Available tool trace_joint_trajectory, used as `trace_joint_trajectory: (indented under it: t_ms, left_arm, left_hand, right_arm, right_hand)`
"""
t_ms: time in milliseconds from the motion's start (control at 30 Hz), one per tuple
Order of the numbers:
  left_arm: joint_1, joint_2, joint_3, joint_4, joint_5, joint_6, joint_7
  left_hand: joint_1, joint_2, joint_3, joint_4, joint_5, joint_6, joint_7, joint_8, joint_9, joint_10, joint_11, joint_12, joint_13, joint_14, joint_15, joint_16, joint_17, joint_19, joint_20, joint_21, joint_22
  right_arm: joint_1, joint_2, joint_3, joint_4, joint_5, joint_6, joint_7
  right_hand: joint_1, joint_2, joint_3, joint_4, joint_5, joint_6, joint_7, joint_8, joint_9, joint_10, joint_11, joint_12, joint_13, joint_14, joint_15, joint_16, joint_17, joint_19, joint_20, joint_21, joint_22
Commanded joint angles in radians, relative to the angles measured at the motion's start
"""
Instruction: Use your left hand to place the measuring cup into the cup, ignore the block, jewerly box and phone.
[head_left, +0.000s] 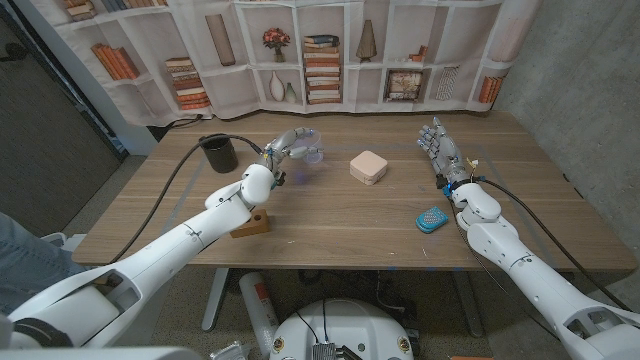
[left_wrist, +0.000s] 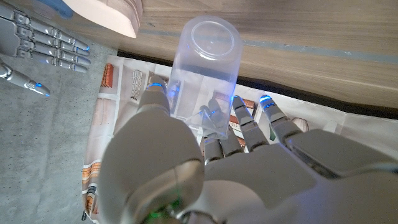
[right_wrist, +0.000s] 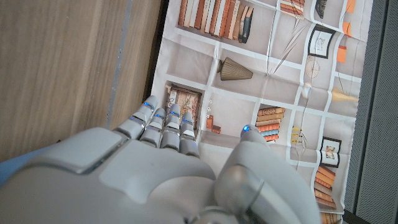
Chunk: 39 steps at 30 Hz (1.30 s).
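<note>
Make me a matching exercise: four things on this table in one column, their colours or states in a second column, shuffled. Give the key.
1. measuring cup
2. cup
3. jewelry box
4. phone

A. black, standing near the table's far left
B. blue, beside the right arm
C. clear, held by the left hand
D. pale pink, mid-table

Pairs: 1-C, 2-A, 3-D, 4-B

Measuring cup (left_wrist: 208, 65): clear, glossy plastic. Cup (head_left: 219, 153): matt black. Bench (head_left: 340, 215): wood grain, smooth satin finish. Block (head_left: 251, 224): bare wood. Jewelry box (head_left: 368, 166): matt cream. Left hand (left_wrist: 205, 168): smooth grey-white plastic shell.
</note>
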<state>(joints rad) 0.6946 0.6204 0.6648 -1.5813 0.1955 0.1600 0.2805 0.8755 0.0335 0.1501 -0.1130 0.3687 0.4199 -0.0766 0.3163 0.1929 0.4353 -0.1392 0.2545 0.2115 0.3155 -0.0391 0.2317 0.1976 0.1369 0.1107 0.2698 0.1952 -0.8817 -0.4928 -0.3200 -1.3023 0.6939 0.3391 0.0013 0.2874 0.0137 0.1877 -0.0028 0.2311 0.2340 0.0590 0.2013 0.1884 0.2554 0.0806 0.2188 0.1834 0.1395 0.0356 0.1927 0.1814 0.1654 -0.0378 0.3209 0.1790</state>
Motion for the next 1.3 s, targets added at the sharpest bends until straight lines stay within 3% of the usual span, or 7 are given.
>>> trace_joint_trajectory:
  t_ms: [33,1300]
  left_arm:
    - [0.013,0.021,-0.020,-0.040,-0.019,0.008,-0.017]
    - [0.102,0.101,-0.109,-0.191,-0.070,0.038,-0.021]
  left_hand:
    - [0.005,0.011,-0.001,0.005,-0.006,0.007,0.001,-0.003,0.004,0.011,-0.002,-0.003,0.005,0.011,-0.029,0.000,0.002,0.001,-0.006,0.000,0.003]
    - [0.009,0.012,-0.001,0.005,-0.015,0.014,0.002,-0.008,0.004,0.018,-0.003,-0.011,0.004,0.016,-0.028,-0.005,0.001,0.002,-0.006,-0.004,0.002]
  right_arm:
    - [0.002,0.001,-0.001,0.005,0.001,0.000,0.003]
    - [0.001,-0.005,0.001,0.005,0.010,-0.004,0.020]
  right_hand:
    - [0.001,0.014,0.001,-0.007,-0.005,0.008,0.002,-0.004,0.001,0.009,-0.002,0.002,0.006,0.008,-0.001,-0.003,0.003,0.008,-0.003,-0.004,0.005]
    - [0.002,0.018,0.001,-0.012,-0.008,0.009,0.002,-0.004,0.001,0.009,-0.003,0.001,0.006,0.010,-0.001,-0.003,0.004,0.013,-0.003,-0.014,0.005]
